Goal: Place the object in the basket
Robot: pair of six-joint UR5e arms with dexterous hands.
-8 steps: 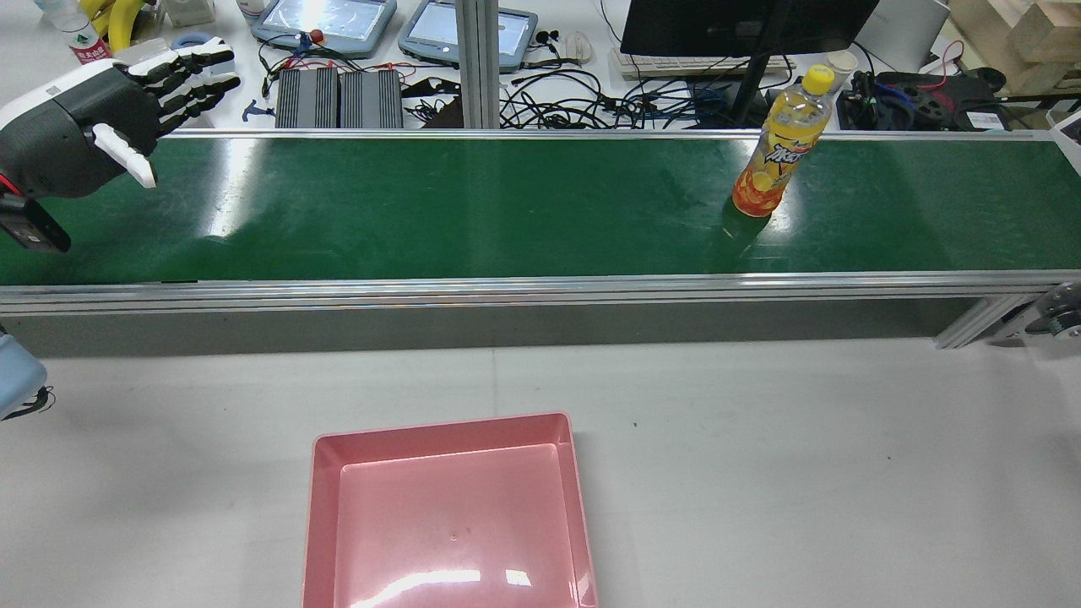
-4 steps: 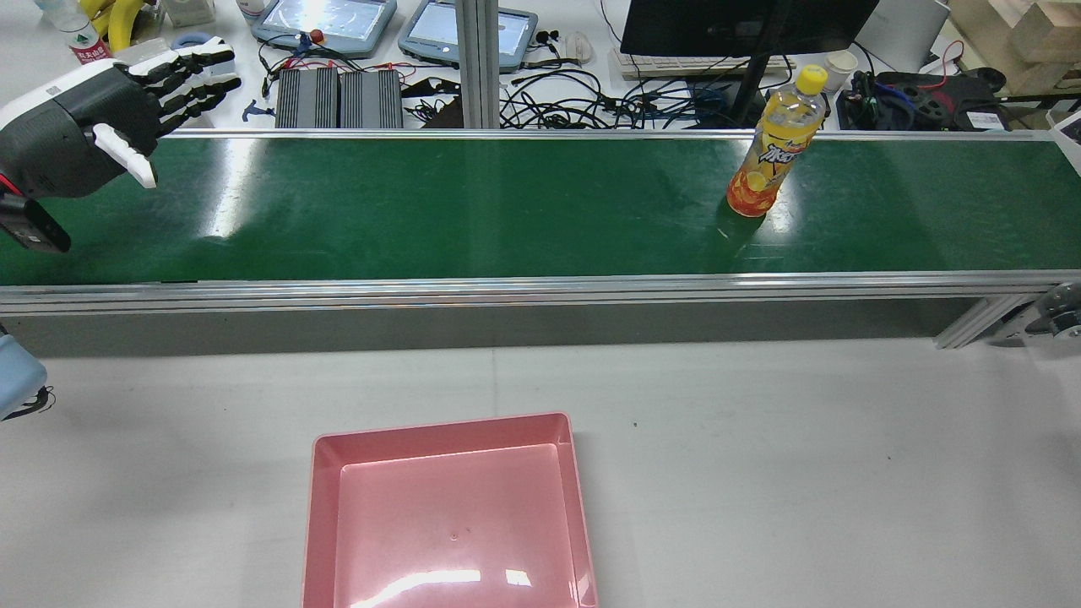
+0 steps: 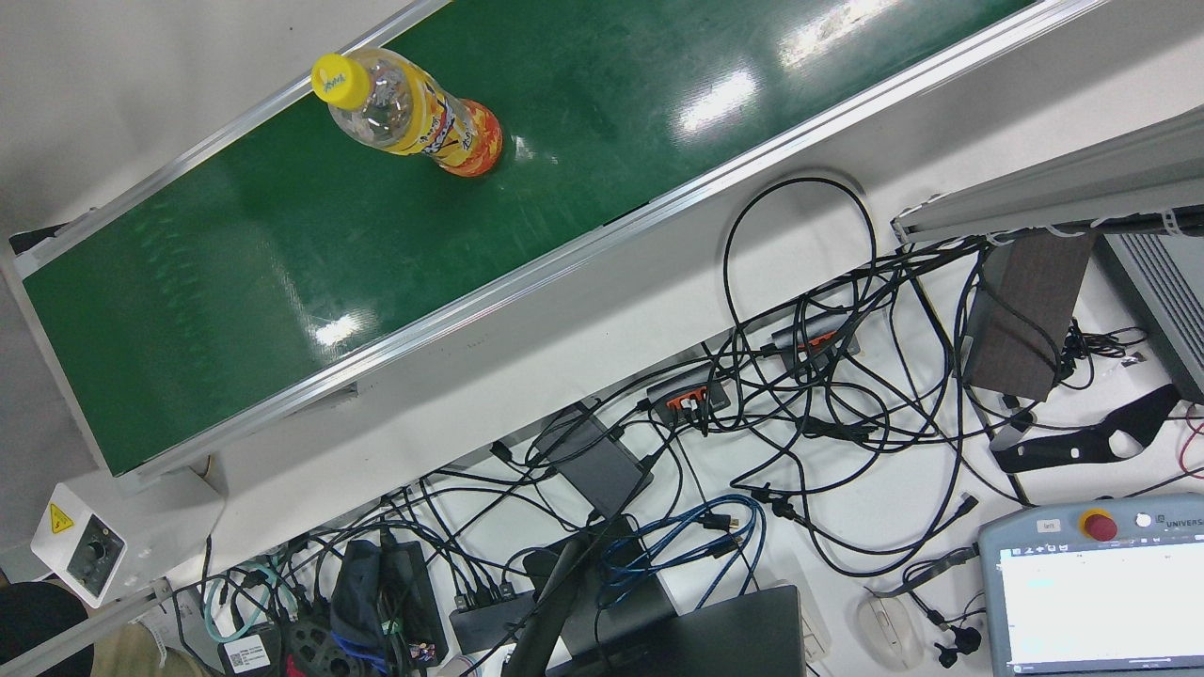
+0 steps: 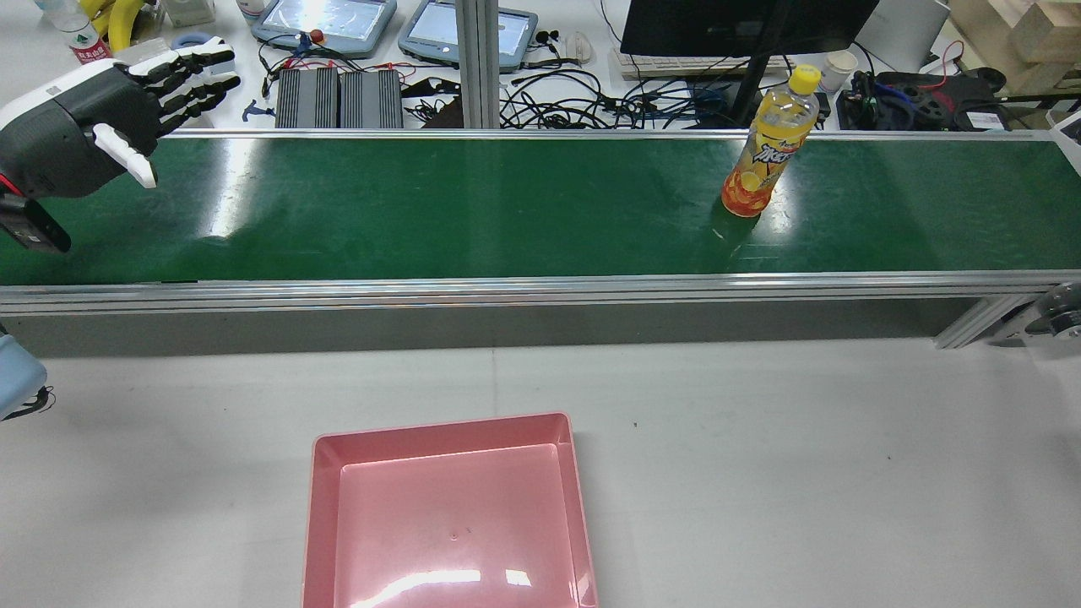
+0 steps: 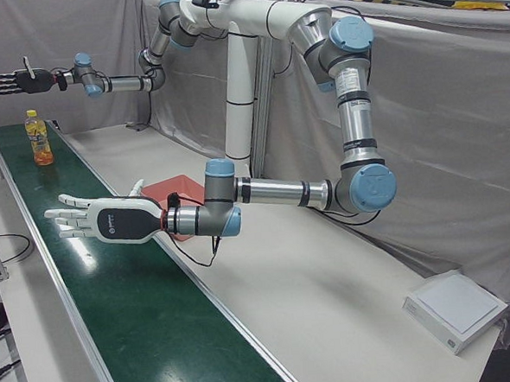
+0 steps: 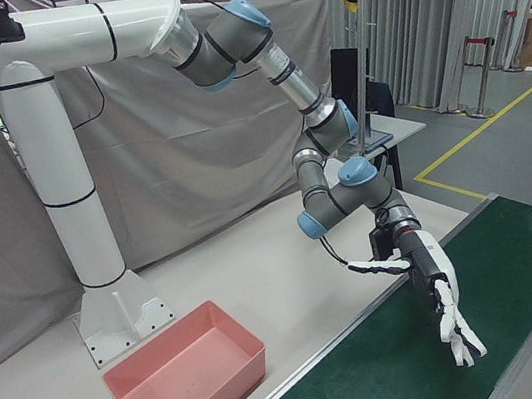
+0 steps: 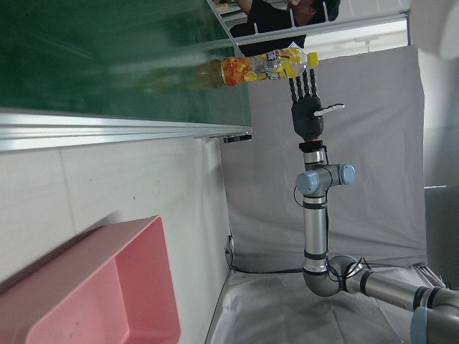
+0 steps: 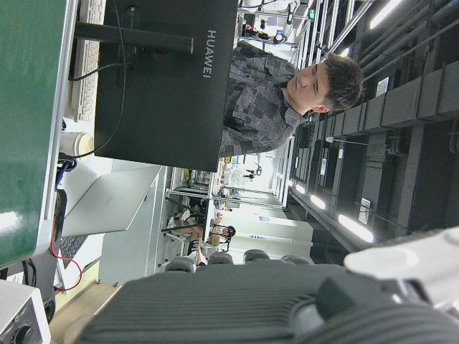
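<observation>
An orange-and-yellow drink bottle (image 4: 764,152) with a yellow cap stands upright on the green conveyor belt (image 4: 473,211), toward its right end. It also shows in the front view (image 3: 414,118), the left-front view (image 5: 37,139) and the left hand view (image 7: 265,68). The pink basket (image 4: 439,426) sits empty on the white table in front of the belt. My left hand (image 4: 110,118) is open, fingers spread, above the belt's left end, far from the bottle. My right hand (image 5: 19,82) is open and hovers high beyond the bottle; the left hand view (image 7: 308,107) shows it too.
Behind the belt lies a cluttered bench with cables (image 4: 574,105), power bricks (image 4: 338,97), teach pendants (image 4: 329,21) and a monitor stand (image 4: 752,76). The belt has raised aluminium rails (image 4: 507,291). A person (image 8: 287,86) stands beyond the monitor.
The bottle has moved a little to the left along the belt, toward my left hand. Neither hand has moved.
</observation>
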